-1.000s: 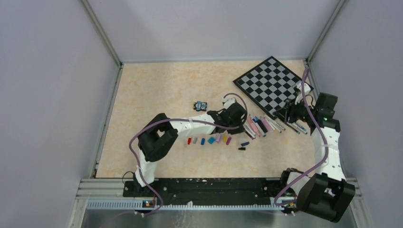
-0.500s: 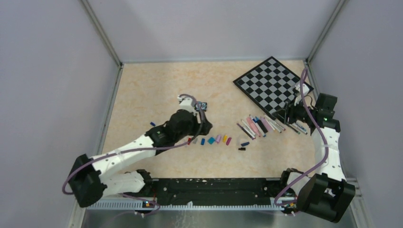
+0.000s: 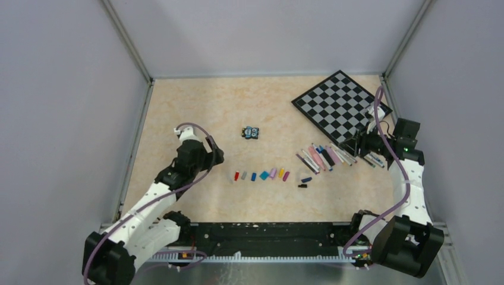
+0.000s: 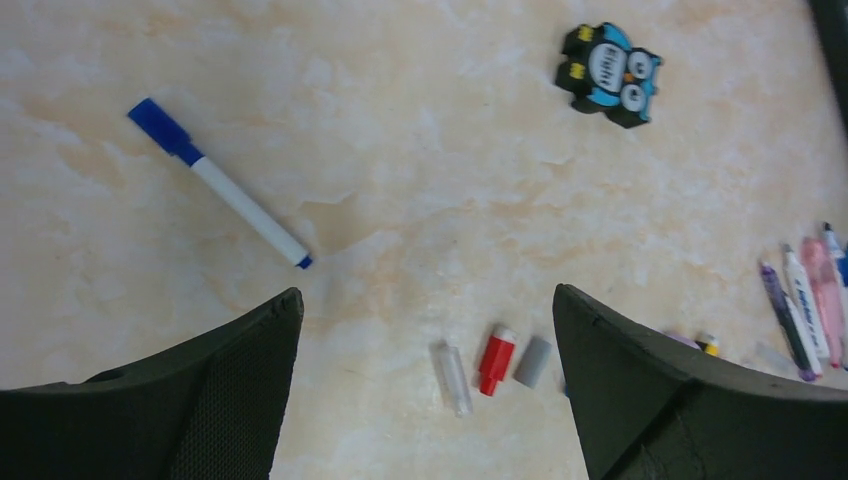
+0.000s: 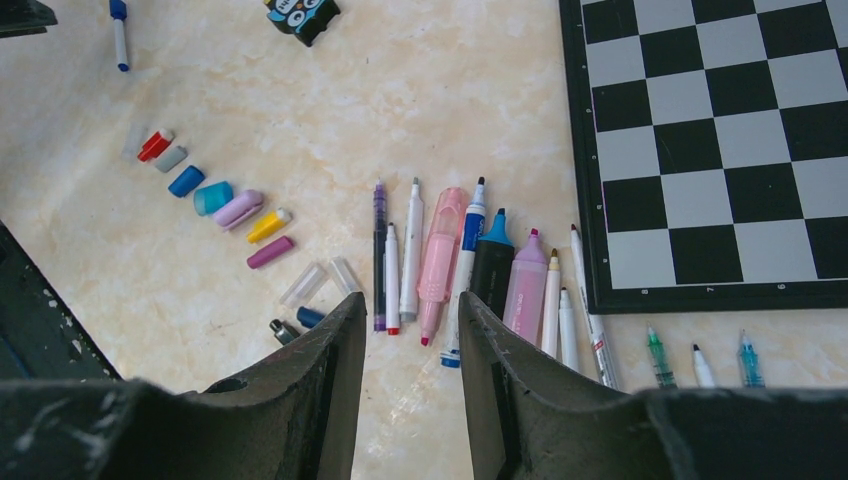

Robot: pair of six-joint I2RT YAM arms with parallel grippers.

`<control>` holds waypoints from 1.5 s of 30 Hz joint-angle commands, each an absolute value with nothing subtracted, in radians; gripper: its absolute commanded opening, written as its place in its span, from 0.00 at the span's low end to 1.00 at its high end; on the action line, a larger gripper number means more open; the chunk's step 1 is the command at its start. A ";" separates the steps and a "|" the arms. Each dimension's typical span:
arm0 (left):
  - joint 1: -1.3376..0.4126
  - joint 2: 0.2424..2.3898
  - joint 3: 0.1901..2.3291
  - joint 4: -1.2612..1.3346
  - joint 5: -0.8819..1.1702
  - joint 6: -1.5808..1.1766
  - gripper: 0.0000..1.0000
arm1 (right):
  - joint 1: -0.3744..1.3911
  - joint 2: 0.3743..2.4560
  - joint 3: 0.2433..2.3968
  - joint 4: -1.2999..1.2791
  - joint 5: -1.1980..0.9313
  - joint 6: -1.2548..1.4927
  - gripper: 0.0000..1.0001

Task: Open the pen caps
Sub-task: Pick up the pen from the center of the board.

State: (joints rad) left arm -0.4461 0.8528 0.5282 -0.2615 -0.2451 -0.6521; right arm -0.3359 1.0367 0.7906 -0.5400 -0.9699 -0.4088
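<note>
- The left gripper [image 4: 425, 300] hangs over the left part of the bench [image 3: 196, 101]. Its own camera shows the jaws wide apart with nothing between them.
- A blue-ended pen [image 4: 222, 183] lies alone by that gripper. Only the wrist cameras show it, because the left arm hides it from above.
- The owl toy [image 3: 251, 132] sits further back, apart from everything.
- The pen caps [image 3: 261, 176] lie in a row at mid-bench. From above they are coloured specks, while the right wrist camera also picks out two clear caps [image 5: 322, 279].
- The pens [image 3: 327, 155] lie side by side to the right of the caps, just beside the chessboard [image 3: 342, 107].
- The right gripper [image 5: 410, 320] hovers over the pens — jaws a narrow gap apart, gripping nothing.
- A second ago the left arm stretched across to the pens with its jaws nearly closed. It has since swung back left and opened, while the right arm has stayed put.
</note>
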 commanded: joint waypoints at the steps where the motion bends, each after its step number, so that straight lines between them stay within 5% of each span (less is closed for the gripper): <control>1: -0.303 0.965 0.523 -0.251 -0.105 -0.632 0.94 | -0.332 1.042 0.786 -0.519 -0.991 -0.428 0.38; 16: -0.176 1.347 0.741 -0.506 -0.291 -0.859 0.63 | -0.332 1.044 0.784 -0.517 -0.986 -0.428 0.38; 45: -0.173 1.660 0.985 -0.687 -0.272 -0.821 0.38 | -0.332 1.040 0.788 -0.518 -0.999 -0.425 0.38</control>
